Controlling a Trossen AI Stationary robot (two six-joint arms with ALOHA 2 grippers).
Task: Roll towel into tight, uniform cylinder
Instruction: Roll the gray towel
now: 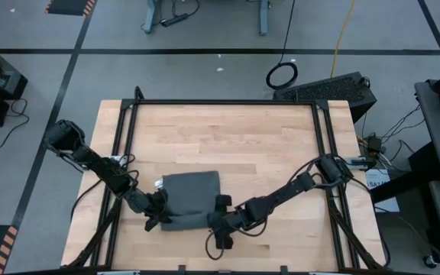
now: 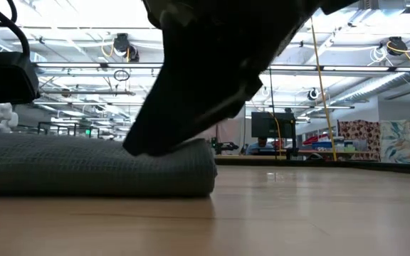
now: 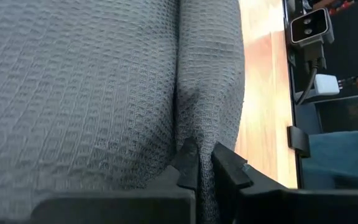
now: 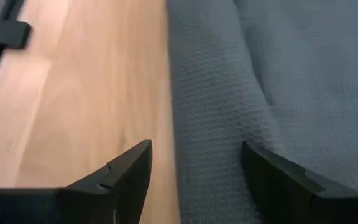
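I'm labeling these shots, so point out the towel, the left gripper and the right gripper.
towel (image 1: 193, 195): high view, middle of the grey cloth.
left gripper (image 3: 205, 163): left wrist view, between its fingers, shut on a towel fold.
right gripper (image 4: 196, 163): right wrist view, between its open fingers, at the towel's edge.

Grey towel (image 1: 192, 198), folded flat on table
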